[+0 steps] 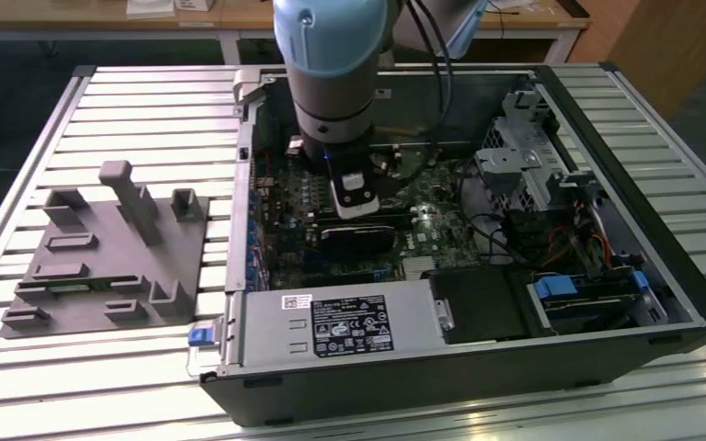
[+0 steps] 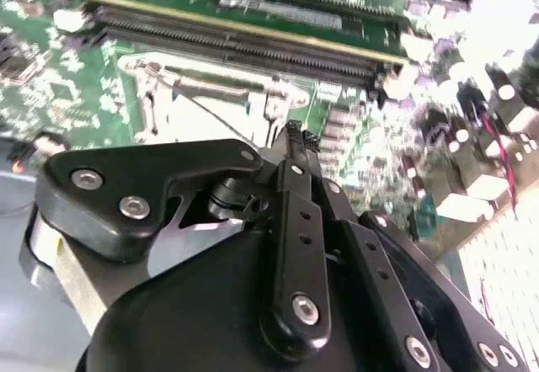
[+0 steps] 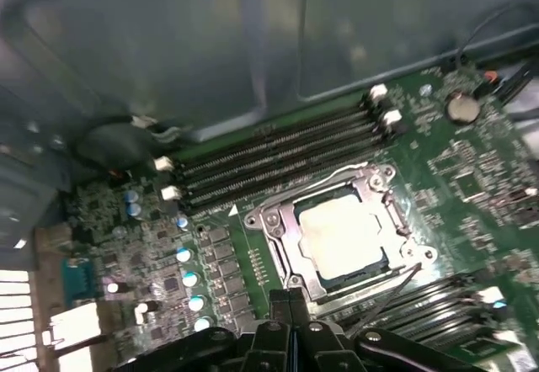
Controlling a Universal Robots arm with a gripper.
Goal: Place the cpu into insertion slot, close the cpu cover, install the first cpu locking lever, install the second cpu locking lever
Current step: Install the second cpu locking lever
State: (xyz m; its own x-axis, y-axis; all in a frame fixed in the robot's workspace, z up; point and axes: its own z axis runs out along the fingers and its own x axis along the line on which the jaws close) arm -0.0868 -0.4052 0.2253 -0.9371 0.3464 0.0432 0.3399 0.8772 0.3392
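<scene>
In the first wrist view the pale silver cpu (image 3: pixel 341 236) lies flat in the insertion slot (image 3: pixel 295 268). The shiny cpu cover (image 3: pixel 381 188) is folded down around it, framing its face. A thin wire locking lever (image 3: pixel 392 292) runs slantwise off the socket's corner, close to my fingertips. My gripper (image 3: pixel 290 303) hovers just off the socket's edge with its black fingers pressed together and nothing visible between them. The second wrist view has the shut gripper (image 2: pixel 295 136) beside the silver cover (image 2: pixel 210 103). Seen from the exterior view, my gripper (image 1: pixel 356 204) reaches down into the open computer case (image 1: pixel 647 276).
Long black memory slots (image 3: pixel 278 157) flank the socket on two sides. A black expansion card (image 1: pixel 353 241) lies just below the gripper. The power supply (image 1: pixel 328 322), drive cage (image 1: pixel 518 165) and cables crowd the case. A grey fixture (image 1: pixel 108 253) sits on the slatted table at the exterior view's left.
</scene>
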